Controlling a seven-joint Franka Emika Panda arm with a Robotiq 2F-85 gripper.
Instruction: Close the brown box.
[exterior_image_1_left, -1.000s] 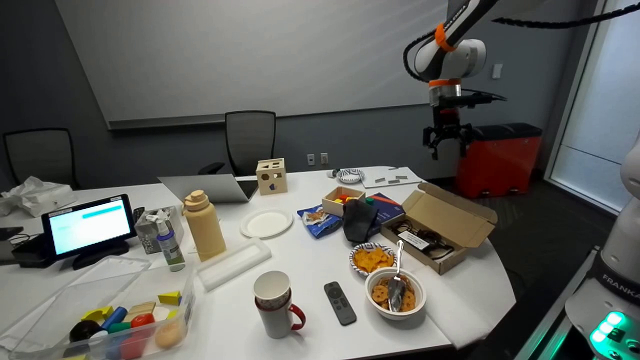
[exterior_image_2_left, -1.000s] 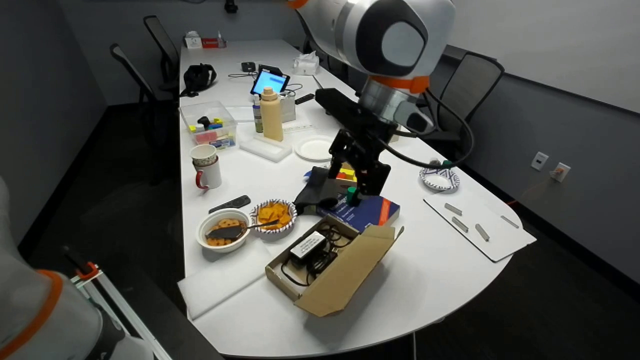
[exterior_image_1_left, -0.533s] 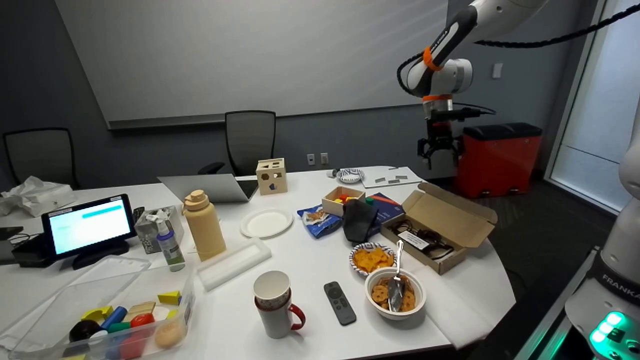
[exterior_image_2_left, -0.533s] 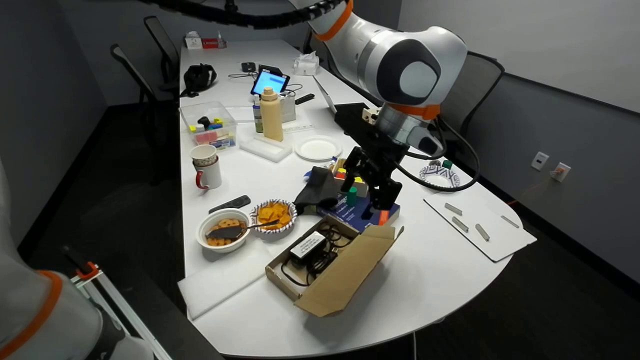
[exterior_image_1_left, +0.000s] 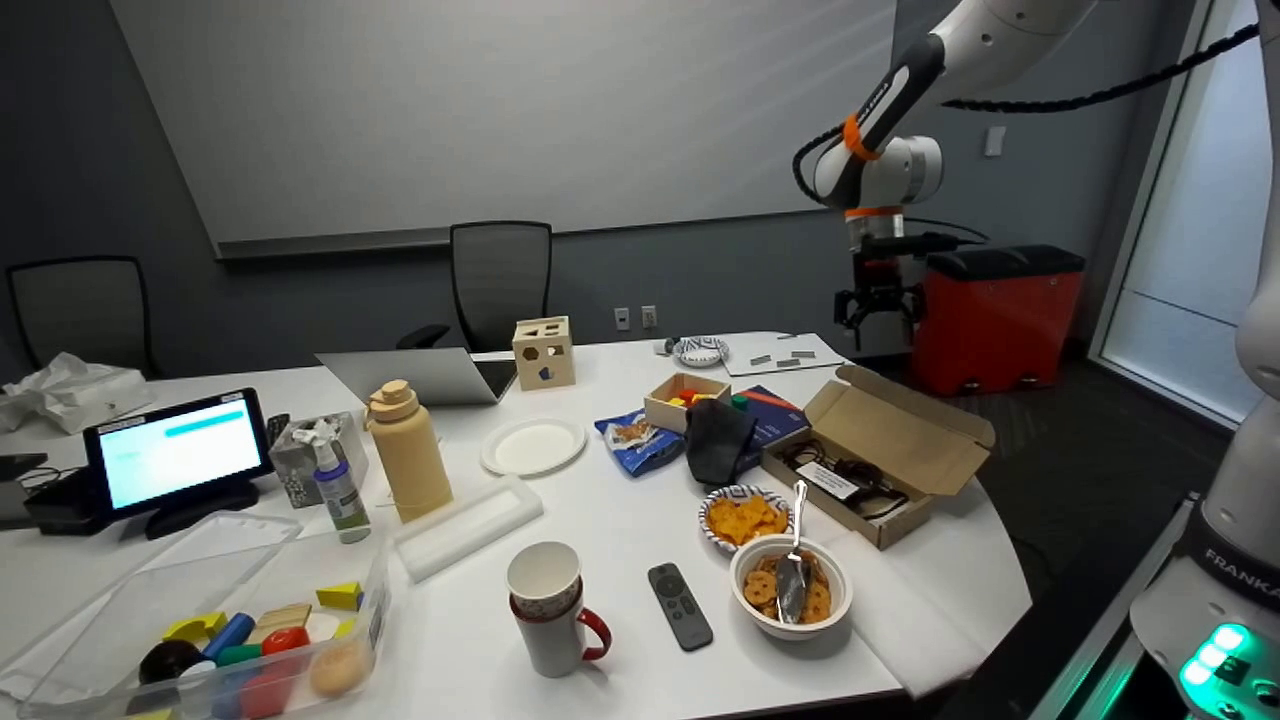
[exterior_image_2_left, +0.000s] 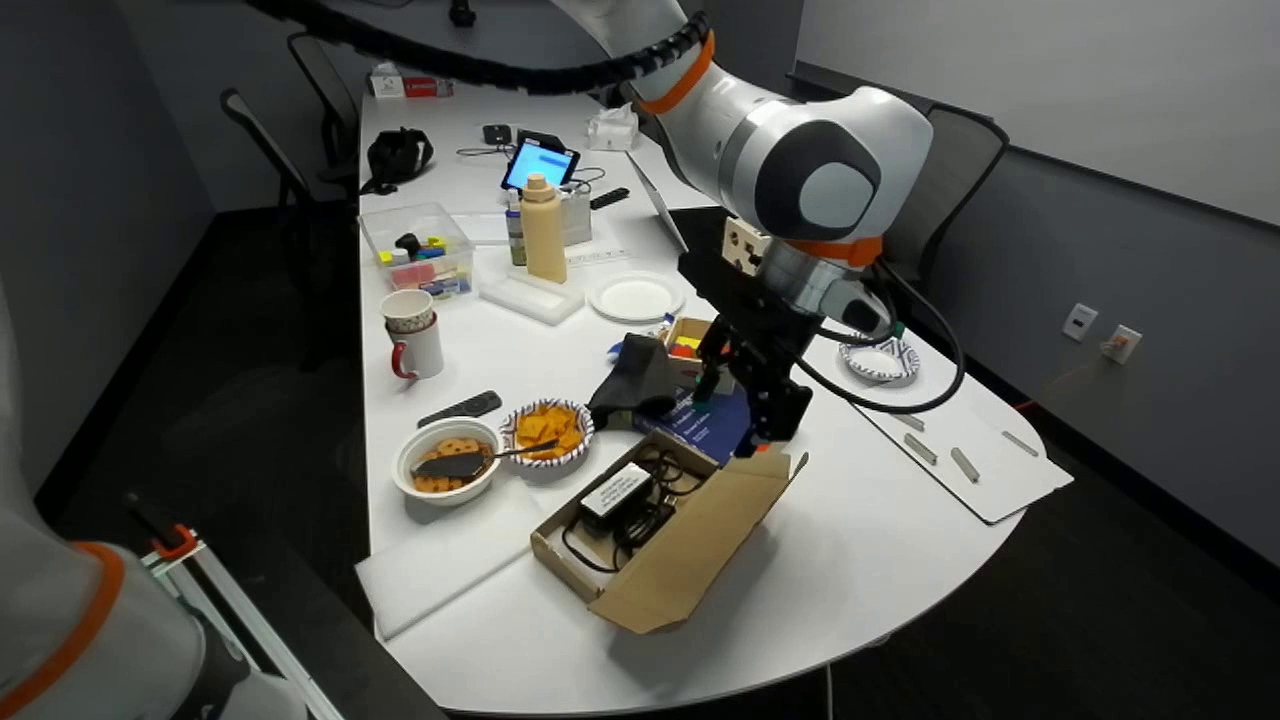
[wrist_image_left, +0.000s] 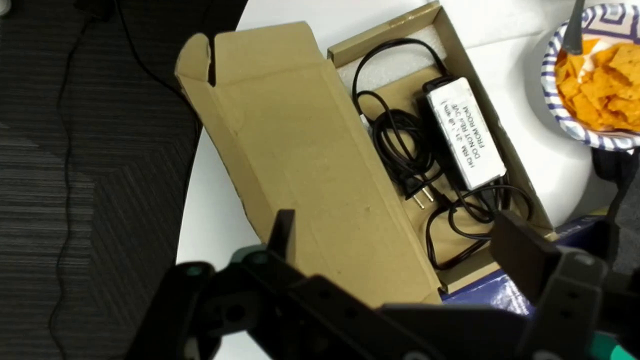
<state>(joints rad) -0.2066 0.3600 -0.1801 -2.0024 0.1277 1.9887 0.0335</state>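
Well, the box (exterior_image_1_left: 908, 520) lies open on the bench (exterior_image_2_left: 860, 570), near its rounded end, the lid (wrist_image_left: 320, 165) laid back from one long side of the box and slanting outward, up off the surface. In the box sit a white-labelled adapter (wrist_image_left: 467, 135), black cords (wrist_image_left: 400, 167) coiled beside it, and a plug (wrist_image_left: 412, 186). Higher than the box hangs the tool (exterior_image_1_left: 882, 338), a gap showing between it and the lid in an exterior view; its fingers (wrist_image_left: 525, 252) are spread wide, with nothing in their grip, and in the wrist view one shows in front of the lid, the other in front of the end of the box nearest the book (exterior_image_2_left: 700, 425). That book lies just beside the box, with a block tray (exterior_image_1_left: 663, 414) farther off. Across the box from the lid, a white pad (exterior_image_2_left: 450, 560) lies just beside the box and the chip bowl (wrist_image_left: 549, 87) near it; the cookie bowl (exterior_image_1_left: 800, 631), a server (exterior_image_1_left: 792, 590) resting inside, lies farther out. Well apart from the box are the mug (exterior_image_1_left: 553, 640) and the bottle (exterior_image_1_left: 412, 460)
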